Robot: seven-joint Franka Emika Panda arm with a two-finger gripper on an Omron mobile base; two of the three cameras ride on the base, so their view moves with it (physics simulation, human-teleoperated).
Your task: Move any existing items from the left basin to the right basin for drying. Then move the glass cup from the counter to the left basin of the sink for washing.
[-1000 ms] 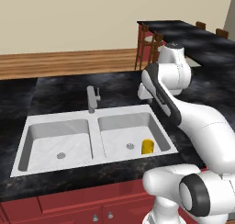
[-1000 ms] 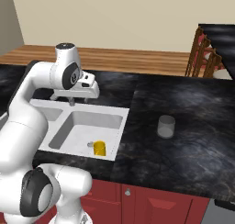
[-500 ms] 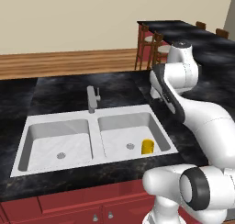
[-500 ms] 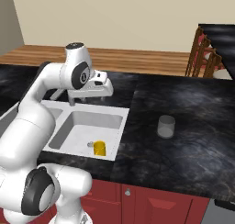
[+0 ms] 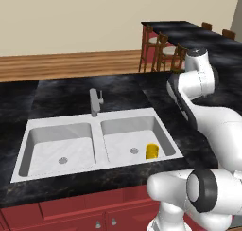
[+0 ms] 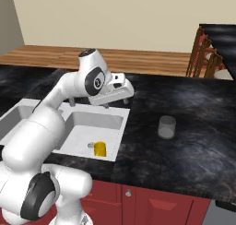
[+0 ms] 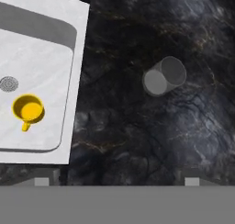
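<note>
Where the glossy marbled tabletop (image 6: 198,127) carries your see-through glass cup (image 6: 167,127), an opaque yellow cup (image 6: 99,149) sits in the right basin (image 6: 99,127); I cannot tell how your jaws stand.

One double sink (image 5: 97,126) with two basins: the left basin (image 5: 59,145) and the right basin (image 5: 130,140), each with one round drain. One faucet (image 5: 95,102). One yellow cup (image 6: 99,149). One glass cup (image 6: 167,127). Two counters (image 6: 193,127). At least three wooden stools (image 5: 160,52).
</note>
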